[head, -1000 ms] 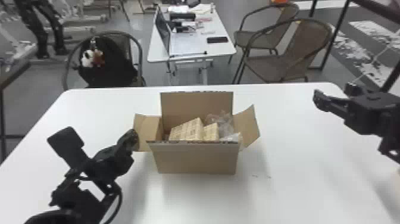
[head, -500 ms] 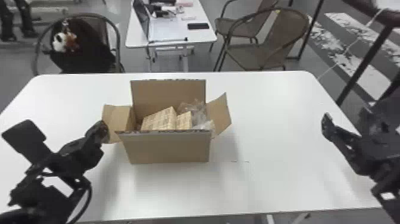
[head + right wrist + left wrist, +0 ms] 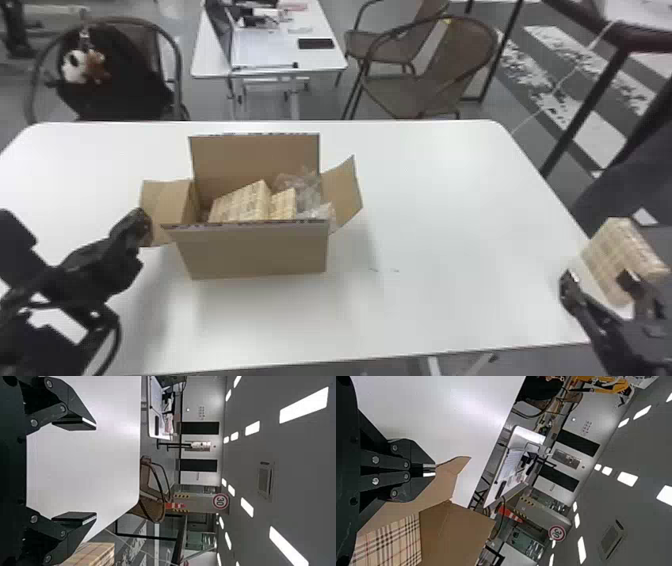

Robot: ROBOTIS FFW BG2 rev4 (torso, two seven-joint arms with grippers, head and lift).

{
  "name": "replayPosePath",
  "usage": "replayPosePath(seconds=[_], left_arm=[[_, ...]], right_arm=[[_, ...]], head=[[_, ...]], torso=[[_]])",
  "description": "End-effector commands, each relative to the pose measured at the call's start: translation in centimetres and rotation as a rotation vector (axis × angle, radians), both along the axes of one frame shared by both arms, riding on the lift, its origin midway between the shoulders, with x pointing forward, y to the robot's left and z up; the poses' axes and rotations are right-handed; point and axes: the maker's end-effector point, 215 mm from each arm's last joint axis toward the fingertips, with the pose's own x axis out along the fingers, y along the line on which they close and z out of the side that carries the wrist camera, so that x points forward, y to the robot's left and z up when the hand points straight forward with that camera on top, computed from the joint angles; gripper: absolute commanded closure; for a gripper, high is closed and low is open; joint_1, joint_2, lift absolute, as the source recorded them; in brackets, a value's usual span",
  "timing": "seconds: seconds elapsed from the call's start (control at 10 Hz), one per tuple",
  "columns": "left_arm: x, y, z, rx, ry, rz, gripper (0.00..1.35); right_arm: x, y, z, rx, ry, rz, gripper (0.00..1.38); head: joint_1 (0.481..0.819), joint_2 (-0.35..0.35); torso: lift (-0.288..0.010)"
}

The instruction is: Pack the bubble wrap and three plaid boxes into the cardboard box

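The cardboard box stands at centre left in the head view, flaps up. Inside it are two plaid boxes, with the bubble wrap at their right. My left gripper is at the box's left flap; in the left wrist view the left gripper is shut on the flap's edge, beside a plaid box. My right gripper is open at the table's right edge. Behind its right finger is another plaid box. In the right wrist view this plaid box lies outside the right gripper's gap.
The white table has free room between the cardboard box and my right arm. Behind it stand a brown chair, a chair with a dark bag and a smaller table.
The head view has turned right and down. My right gripper has come nearer the table's front right edge, and the plaid box beside it has come into view. The left gripper has stayed at the flap.
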Motion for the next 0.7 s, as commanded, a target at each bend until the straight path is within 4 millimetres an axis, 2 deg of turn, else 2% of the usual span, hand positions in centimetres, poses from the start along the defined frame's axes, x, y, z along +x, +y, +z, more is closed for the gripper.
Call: replayPosePath(seconds=[0.0,0.2,0.4,0.6], left_arm=[[-0.1,0.1,-0.1,-0.002,0.001,0.002,1.21],[-0.1,0.1,-0.1,-0.002,0.001,0.003,1.21],[-0.1,0.0,-0.1,-0.001,0.002,0.001,1.21],[-0.1,0.0,-0.1,-0.002,0.001,0.001,1.21]], right_arm=[[-1.9,-2.5,-1.5,-0.001,0.025,-0.059,0.46],[-3.5,-5.1,-3.2,-0.003,0.054,-0.118,0.46],[-5.0,-8.3,-3.7,-0.049,0.083,-0.154,0.46],[-4.9,-10.9,-4.0,-0.050,0.100,-0.167,0.46]], head=[[0.695,-0.113],[0.695,-0.144],[0.695,-0.186],[0.695,-0.234]], torso=[[-0.174],[-0.174],[-0.174],[-0.174]])
